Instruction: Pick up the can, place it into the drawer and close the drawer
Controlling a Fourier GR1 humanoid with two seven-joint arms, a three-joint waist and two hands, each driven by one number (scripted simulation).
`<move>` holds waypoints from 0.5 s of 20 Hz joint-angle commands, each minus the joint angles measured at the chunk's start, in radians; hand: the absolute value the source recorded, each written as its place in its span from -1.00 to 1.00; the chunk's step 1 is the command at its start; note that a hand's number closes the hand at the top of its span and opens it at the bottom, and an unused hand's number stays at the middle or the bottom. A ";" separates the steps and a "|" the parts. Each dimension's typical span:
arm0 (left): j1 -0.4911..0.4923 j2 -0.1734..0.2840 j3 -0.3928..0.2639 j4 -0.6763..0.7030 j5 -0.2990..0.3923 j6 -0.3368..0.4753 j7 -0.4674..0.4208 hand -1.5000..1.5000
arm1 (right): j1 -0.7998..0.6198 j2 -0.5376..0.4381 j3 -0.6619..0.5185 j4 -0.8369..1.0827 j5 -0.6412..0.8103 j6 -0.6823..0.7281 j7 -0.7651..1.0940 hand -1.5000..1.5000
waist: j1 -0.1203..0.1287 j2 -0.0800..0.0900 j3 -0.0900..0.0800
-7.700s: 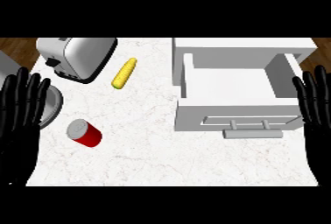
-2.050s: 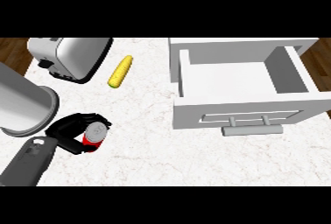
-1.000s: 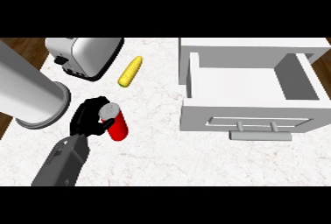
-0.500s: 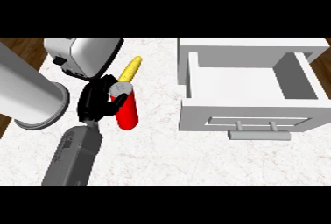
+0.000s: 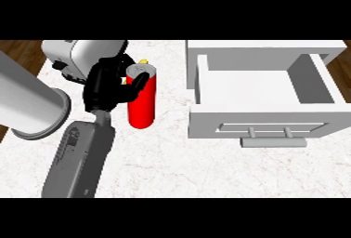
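A white marbled tabletop (image 5: 178, 167) fills most of the head view, with strips of dark wooden floor (image 5: 19, 45) showing past its left and right edges. At the right stands a white drawer (image 5: 264, 95), pulled open, its handle (image 5: 273, 141) facing the lower edge and its inside bare. At the upper left sits a silver toaster (image 5: 77, 56), partly hidden by the left hand (image 5: 108, 88). A small yellow tip (image 5: 144, 61) of a corn cob peeks out just behind the red can (image 5: 142, 97). A large grey cylinder (image 5: 27, 104), separate from the robot's left arm, covers the tabletop's left edge. The left hand has its fingers curled round the can, holding it upright left of the drawer, between toaster and drawer front. The right hand is out of sight
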 commanded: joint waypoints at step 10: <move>-0.304 -0.004 -0.116 0.032 -0.001 0.240 0.191 1.00 | -0.128 -0.061 -0.027 0.111 0.032 -0.007 0.002 -1.00 | -0.005 0.005 0.000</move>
